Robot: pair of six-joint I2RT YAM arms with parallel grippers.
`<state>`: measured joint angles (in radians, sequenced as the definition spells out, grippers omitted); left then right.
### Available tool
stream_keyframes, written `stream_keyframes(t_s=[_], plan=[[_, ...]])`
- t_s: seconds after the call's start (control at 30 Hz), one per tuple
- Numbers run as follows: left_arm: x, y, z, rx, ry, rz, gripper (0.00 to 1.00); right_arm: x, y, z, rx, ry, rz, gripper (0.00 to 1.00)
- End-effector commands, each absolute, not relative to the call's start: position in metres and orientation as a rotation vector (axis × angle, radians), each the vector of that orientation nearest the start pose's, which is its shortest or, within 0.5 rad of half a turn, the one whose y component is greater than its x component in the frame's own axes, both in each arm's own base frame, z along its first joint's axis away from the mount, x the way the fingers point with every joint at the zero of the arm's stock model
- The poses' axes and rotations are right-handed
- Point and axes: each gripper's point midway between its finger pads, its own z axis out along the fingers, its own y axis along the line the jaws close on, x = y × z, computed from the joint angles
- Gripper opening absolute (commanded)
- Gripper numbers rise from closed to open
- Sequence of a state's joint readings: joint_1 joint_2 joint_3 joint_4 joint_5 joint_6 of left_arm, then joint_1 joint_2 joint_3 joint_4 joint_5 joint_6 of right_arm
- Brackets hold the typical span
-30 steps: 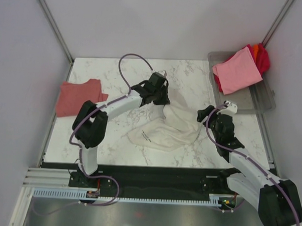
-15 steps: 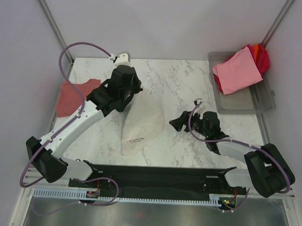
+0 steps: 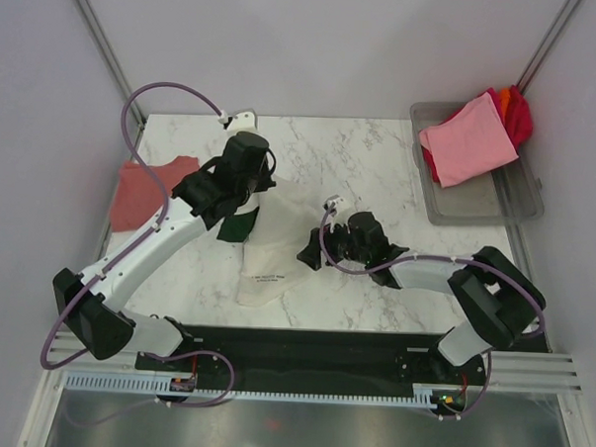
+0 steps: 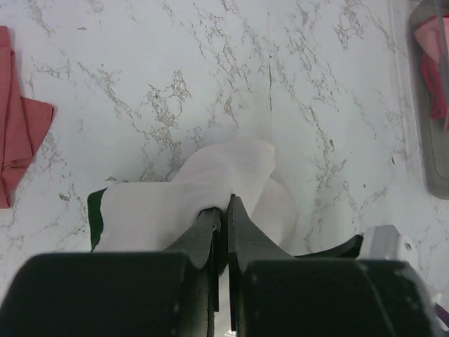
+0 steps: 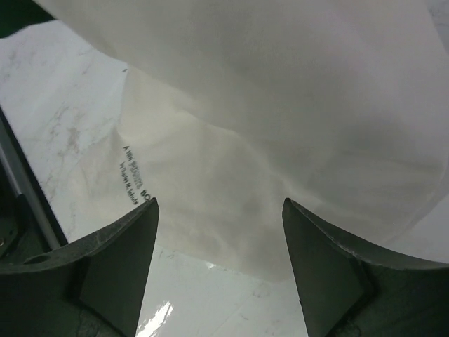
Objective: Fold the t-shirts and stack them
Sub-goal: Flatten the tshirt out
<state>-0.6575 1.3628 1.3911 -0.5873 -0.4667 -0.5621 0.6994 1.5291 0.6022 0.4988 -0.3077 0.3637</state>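
Top external view gives us the cream-white t-shirt draped at the middle of the worktop, its lower end with the small black print lying toward the near edge. Our left pincer is clamped tight on a bunched upper fold. Our right pincer stands wide and empty, just beside the drape's right side. A dark green part of the same t-shirt shows at the drape's left edge. We judge the cloth light, limp and quick to slump, so a hem corner or shoulder seam would suit the right pincer best.
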Motion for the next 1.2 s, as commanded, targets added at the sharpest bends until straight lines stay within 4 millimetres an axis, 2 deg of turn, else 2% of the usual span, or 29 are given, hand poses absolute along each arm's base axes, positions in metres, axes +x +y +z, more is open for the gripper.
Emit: stream_keyframes(t_s=[0.0,0.03,0.07,0.13,0.2,0.27,0.3,0.33,0.37,0.4,0.43,0.5,0.53,0.57,0.6,0.63,0.67,0.7,0.73,0.8,0.83,0.87,0.9,0.97,1.0,1.07,1.1,1.17], plan=[[0.349,-0.182,0.329,-0.188,1.946,-0.260,0.02,0.287,0.308,0.057,-0.541,2.150,0.808,0.79],[0.349,-0.181,0.330,-0.191,1.944,-0.260,0.02,0.287,0.309,0.046,-0.539,2.181,0.798,0.77],[0.348,-0.180,0.330,-0.190,1.944,-0.256,0.02,0.290,0.312,0.046,-0.538,2.181,0.802,0.75],[0.348,-0.177,0.330,-0.194,1.942,-0.249,0.02,0.288,0.313,0.034,-0.553,2.220,0.770,0.69],[0.349,-0.175,0.329,-0.193,1.944,-0.238,0.03,0.289,0.315,0.030,-0.566,2.239,0.726,0.55],[0.350,-0.172,0.325,-0.192,1.951,-0.221,0.03,0.290,0.315,0.027,-0.573,2.252,0.709,0.37],[0.352,-0.167,0.322,-0.201,1.957,-0.204,0.03,0.290,0.314,0.027,-0.570,2.253,0.701,0.13],[0.351,-0.165,0.317,-0.206,1.970,-0.199,0.03,0.293,0.312,0.032,-0.555,2.241,0.686,0.03],[0.351,-0.162,0.314,-0.212,1.976,-0.193,0.03,0.292,0.309,0.032,-0.551,2.241,0.673,0.00],[0.351,-0.158,0.313,-0.224,1.980,-0.196,0.02,0.293,0.307,0.036,-0.549,2.231,0.664,0.00],[0.350,-0.156,0.305,-0.233,1.994,-0.195,0.02,0.294,0.306,0.049,-0.541,2.197,0.662,0.00],[0.345,-0.148,0.306,-0.251,1.986,-0.199,0.02,0.298,0.290,0.057,-0.500,2.175,0.589,0.00],[0.342,-0.144,0.302,-0.253,1.992,-0.186,0.02,0.301,0.283,0.078,-0.463,2.124,0.576,0.00],[0.339,-0.140,0.303,-0.257,1.986,-0.181,0.02,0.304,0.275,0.086,-0.429,2.106,0.534,0.00],[0.333,-0.132,0.307,-0.271,1.971,-0.168,0.02,0.300,0.268,0.091,-0.420,2.121,0.513,0.00],[0.328,-0.127,0.304,-0.275,1.974,-0.157,0.02,0.297,0.265,0.115,-0.404,2.075,0.536,0.00],[0.323,-0.123,0.306,-0.283,1.967,-0.154,0.02,0.294,0.262,0.125,-0.393,2.062,0.548,0.00],[0.312,-0.114,0.315,-0.296,1.945,-0.165,0.02,0.285,0.257,0.129,-0.394,2.079,0.552,0.00],[0.305,-0.111,0.312,-0.298,1.949,-0.169,0.02,0.278,0.254,0.155,-0.374,2.027,0.598,0.00],[0.290,-0.104,0.316,-0.309,1.938,-0.202,0.02,0.257,0.251,0.167,-0.407,2.040,0.662,0.00],[0.277,-0.097,0.322,-0.319,1.910,-0.234,0.02,0.248,0.247,0.191,-0.399,1.989,0.703,0.00],[0.269,-0.094,0.326,-0.323,1.894,-0.258,0.02,0.237,0.245,0.196,-0.425,1.999,0.730,0.00],[0.262,-0.093,0.330,-0.326,1.881,-0.291,0.02,0.232,0.243,0.207,-0.430,1.980,0.750,0.00],[0.243,-0.082,0.340,-0.349,1.844,-0.333,0.02,0.220,0.237,0.240,-0.432,1.910,0.795,0.00],[0.237,-0.084,0.342,-0.347,1.842,-0.369,0.02,0.215,0.233,0.243,-0.437,1.922,0.795,0.00],[0.228,-0.084,0.351,-0.343,1.819,-0.421,0.02,0.214,0.222,0.266,-0.409,1.892,0.765,0.00],[0.228,-0.086,0.352,-0.345,1.818,-0.439,0.02,0.215,0.218,0.271,-0.395,1.886,0.746,0.00],[0.238,-0.090,0.345,-0.355,1.840,-0.414,0.02,0.236,0.198,0.281,-0.281,1.875,0.595,0.00]])
